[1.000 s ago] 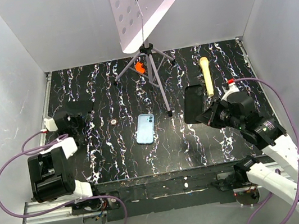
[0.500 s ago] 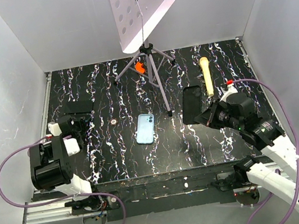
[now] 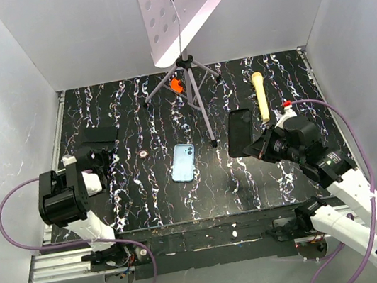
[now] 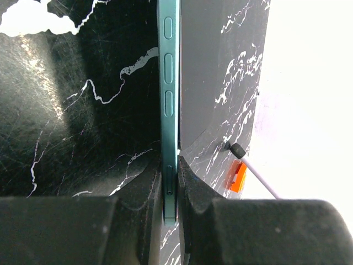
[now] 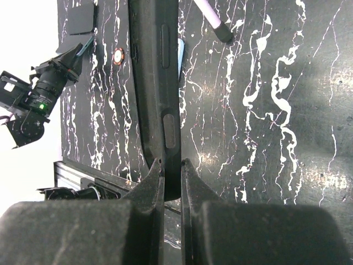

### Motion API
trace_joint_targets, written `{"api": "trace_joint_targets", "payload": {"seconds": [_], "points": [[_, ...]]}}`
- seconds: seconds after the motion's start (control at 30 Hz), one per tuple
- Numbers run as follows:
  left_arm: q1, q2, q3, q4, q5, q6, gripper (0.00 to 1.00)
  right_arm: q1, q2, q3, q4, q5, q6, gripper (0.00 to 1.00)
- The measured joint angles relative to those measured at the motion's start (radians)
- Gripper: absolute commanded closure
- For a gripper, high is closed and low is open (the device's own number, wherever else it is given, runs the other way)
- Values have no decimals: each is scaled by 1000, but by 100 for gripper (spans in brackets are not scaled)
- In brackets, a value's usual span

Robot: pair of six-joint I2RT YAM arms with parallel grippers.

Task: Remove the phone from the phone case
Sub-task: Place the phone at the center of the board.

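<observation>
Phone and case apart, both claws clamped.
Top view: a light blue phone lies alone in the middle of the bench. The left gripper holds the phone near the bench's left edge, its arm now lowered toward the bench. The right gripper has nudged its black slab slightly toward the centre. Left wrist: the jaws pinch the phone's teal, buttoned edge. Right wrist: the jaws stand narrow on the slab's thick edge. The removal looks done; setting down seems all that is left.

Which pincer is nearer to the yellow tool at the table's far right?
Right. The right pincer, shut on a black slab, is just below the yellow tool in top view; the left pincer, shut on a teal-edged phone, is far left.
</observation>
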Motion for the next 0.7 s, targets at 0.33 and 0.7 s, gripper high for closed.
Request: {"api": "trace_joint_targets", "payload": {"seconds": [0.33, 0.7], "points": [[-1, 35, 4, 25, 29, -33, 54, 0, 5, 0, 5, -15, 4, 99], [-1, -3, 41, -52, 74, -63, 24, 3, 33, -48, 87, -101, 43, 99]]}}
